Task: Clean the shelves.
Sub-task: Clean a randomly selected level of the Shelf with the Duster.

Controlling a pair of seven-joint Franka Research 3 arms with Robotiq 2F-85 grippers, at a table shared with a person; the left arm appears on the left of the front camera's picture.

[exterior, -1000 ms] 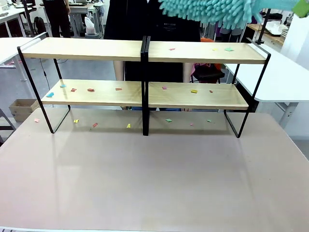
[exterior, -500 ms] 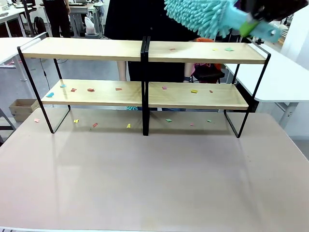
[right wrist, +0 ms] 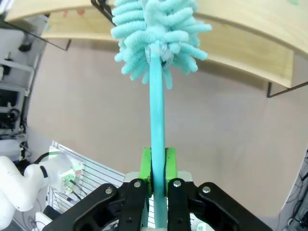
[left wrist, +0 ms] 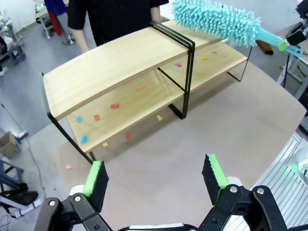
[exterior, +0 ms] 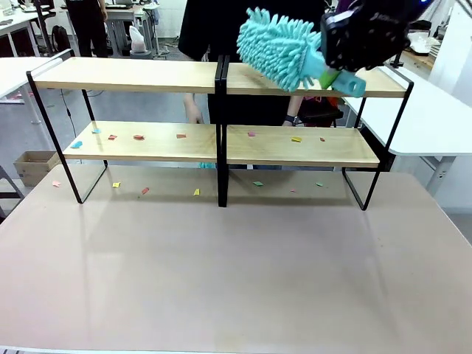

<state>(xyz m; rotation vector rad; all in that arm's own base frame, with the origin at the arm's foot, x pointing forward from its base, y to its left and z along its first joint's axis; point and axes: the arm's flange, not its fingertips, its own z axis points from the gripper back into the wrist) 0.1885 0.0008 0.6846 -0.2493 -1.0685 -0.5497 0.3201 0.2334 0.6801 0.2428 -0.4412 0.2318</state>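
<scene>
— Where's the thing to be cleaned?
— The wide two-tier shelves (exterior: 133, 74), smooth pale wood boards on a thin black metal frame, stand across the far side of the matte beige bench (exterior: 236, 273). Small coloured paper scraps (exterior: 139, 137) litter the lower boards and the bench beneath.
— And the fluffy turquoise duster (exterior: 280, 50)?
— Its soft, noodly head is over the top right board, probably to sweep it. I can't tell if it touches. The right pincer (right wrist: 158, 161) is clamped on its slim plastic handle. The left pincer (left wrist: 155, 175) hangs well back, jaws spread, empty.
</scene>
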